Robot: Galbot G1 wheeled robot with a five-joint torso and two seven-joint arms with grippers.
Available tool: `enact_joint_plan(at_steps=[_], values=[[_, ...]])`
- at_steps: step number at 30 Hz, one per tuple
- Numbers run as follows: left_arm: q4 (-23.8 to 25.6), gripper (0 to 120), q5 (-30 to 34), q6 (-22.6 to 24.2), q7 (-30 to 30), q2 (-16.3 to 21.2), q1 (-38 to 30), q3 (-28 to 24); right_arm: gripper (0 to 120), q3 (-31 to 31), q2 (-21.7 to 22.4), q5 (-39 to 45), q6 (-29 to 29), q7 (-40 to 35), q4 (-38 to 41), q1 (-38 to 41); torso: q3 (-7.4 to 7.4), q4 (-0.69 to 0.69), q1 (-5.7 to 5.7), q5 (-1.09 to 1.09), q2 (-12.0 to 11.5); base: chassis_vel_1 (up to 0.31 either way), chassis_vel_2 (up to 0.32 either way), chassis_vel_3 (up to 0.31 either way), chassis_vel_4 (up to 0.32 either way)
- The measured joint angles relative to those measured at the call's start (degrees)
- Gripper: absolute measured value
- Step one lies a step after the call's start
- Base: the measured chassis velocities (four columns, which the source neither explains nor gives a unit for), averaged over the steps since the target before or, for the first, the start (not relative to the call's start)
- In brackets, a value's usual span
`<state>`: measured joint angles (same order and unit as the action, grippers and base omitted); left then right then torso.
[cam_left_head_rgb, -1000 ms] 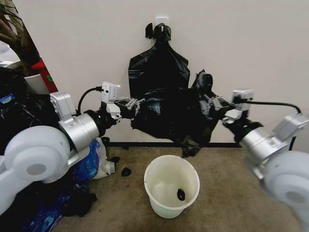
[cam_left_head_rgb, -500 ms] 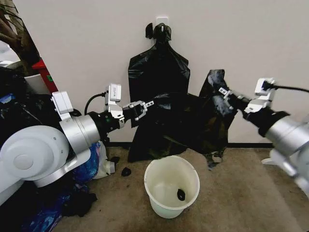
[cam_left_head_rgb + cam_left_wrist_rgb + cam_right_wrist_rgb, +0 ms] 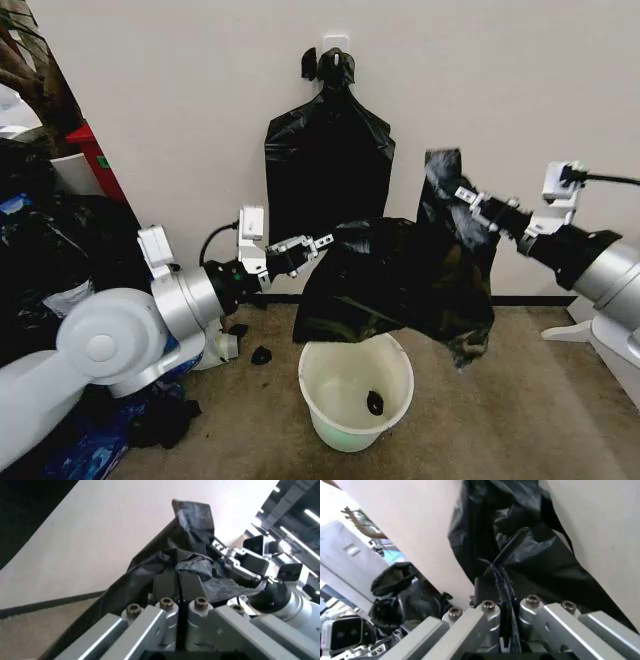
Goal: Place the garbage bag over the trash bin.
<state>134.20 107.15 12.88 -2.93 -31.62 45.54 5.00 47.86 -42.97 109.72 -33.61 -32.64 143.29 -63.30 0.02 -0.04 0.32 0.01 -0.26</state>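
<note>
While both hands stay clamped on its edges, left hand (image 3: 318,243) and right hand (image 3: 462,197), the garbage bag (image 3: 400,280) has dropped lower, now hanging just above the trash bin (image 3: 355,391).

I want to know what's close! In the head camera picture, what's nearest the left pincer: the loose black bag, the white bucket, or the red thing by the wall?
1. Loose, crinkly black plastic garbage bag: held in the left pincer.
2. Round white plastic trash bin: on the floor below.
3. Red object: far left, by the wall.
</note>
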Motion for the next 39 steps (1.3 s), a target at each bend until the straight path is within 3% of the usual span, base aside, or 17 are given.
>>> enact_joint_plan(at_steps=[8,17,22,24,28,39], values=[[-4.0,0,-4.9,0.7,2.7,-1.7,3.9,-0.4,0,-9.5,-4.1,-8.5,0.6,-2.7,-0.1,-1.8,0.00,0.02,0.00,0.00,0.0,0.000,0.000,0.000,0.000],[-6.8,0,-7.8,0.8,3.8,-3.5,5.4,-1.0,0,-11.5,-6.1,-15.5,0.3,-2.1,-0.1,-5.1,0.00,0.01,0.00,0.00,0.0,0.000,0.000,0.000,0.000],[-6.4,0,-8.1,0.8,3.6,-4.4,3.6,-1.7,0,-6.7,-5.0,-12.9,-0.5,-1.5,-0.1,-6.6,0.00,0.01,0.00,0.00,0.0,0.000,0.000,0.000,0.000],[-5.7,0,-7.3,1.0,3.6,-4.9,0.7,-2.2,0,0.6,-3.6,-4.4,-1.5,-2.4,-0.1,-7.1,0.00,0.01,0.00,0.00,0.0,0.000,0.000,0.000,0.000],[-5.4,0,-6.0,1.8,3.6,-5.7,-1.9,-3.6,0,5.1,-2.9,0.3,-2.2,-3.0,0.0,-8.0,0.00,0.00,0.00,0.01,0.0,0.000,0.000,0.000,0.000],[-11.5,0,-6.2,2.3,3.2,-11.7,-6.5,-11.0,0,8.4,-5.7,1.3,-5.2,-2.1,0.0,-12.4,0.00,0.02,0.00,0.01,0.0,0.000,0.000,0.000,0.000]])
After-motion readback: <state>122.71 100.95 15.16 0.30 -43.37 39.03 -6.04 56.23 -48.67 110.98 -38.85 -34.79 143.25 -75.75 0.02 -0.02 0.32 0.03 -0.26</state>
